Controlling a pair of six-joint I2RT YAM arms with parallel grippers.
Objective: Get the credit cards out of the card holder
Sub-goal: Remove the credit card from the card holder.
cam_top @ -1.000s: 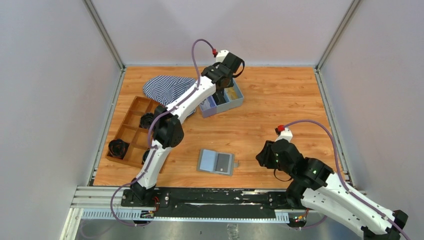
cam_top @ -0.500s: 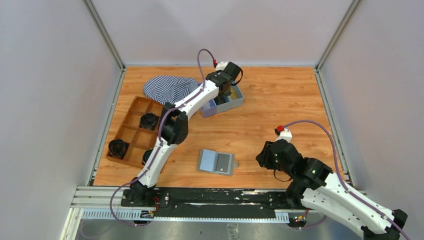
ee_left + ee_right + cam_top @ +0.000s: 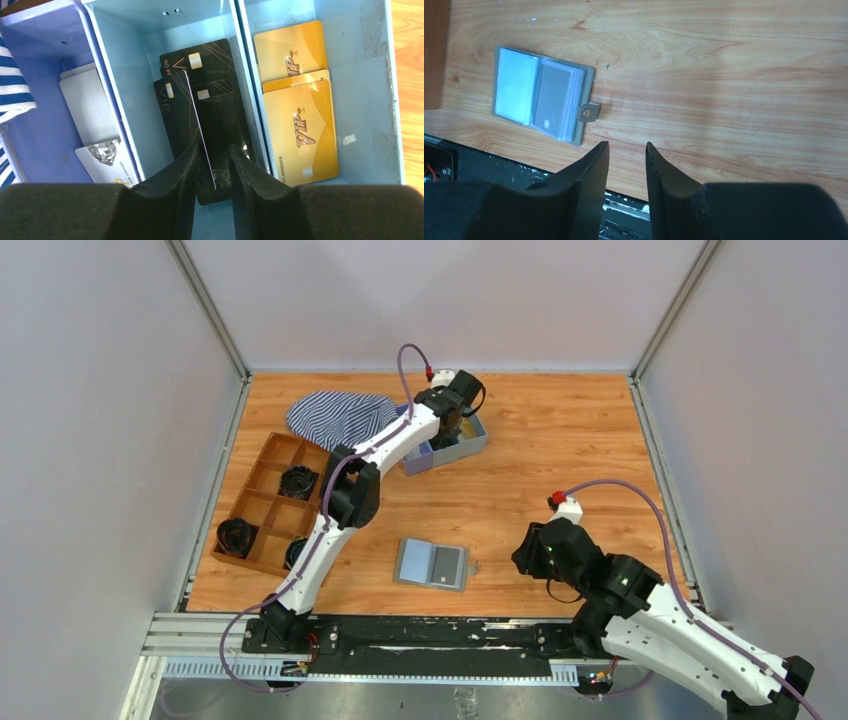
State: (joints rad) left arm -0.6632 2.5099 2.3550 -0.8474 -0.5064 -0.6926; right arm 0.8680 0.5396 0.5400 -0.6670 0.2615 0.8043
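Right wrist view showed the card holder [image 3: 541, 102] lying open and flat on the table [image 3: 724, 75] near its front edge, with one grey card [image 3: 553, 102] visible in its right half under clear sleeves. The right gripper [image 3: 626, 150] hovered just beside it, jaws partly apart and empty. Well away, the left gripper [image 3: 214, 152] was down in the middle compartment of the blue tray [image 3: 365, 100]. Its jaws were a narrow gap apart, with a black card [image 3: 177, 120] tilted on edge between them (the gap looked wider than the card, so it was probably loose, not pinched). Finishing this well called for opening slightly wider and lifting straight up, so the card tipped flat onto the other black cards [image 3: 200, 57], clear of the divider beside the gold cards [image 3: 300, 130]. How many cards remained in the sleeves could not be told, and the silver cards [image 3: 90, 110] were partly cut off by the gripper body
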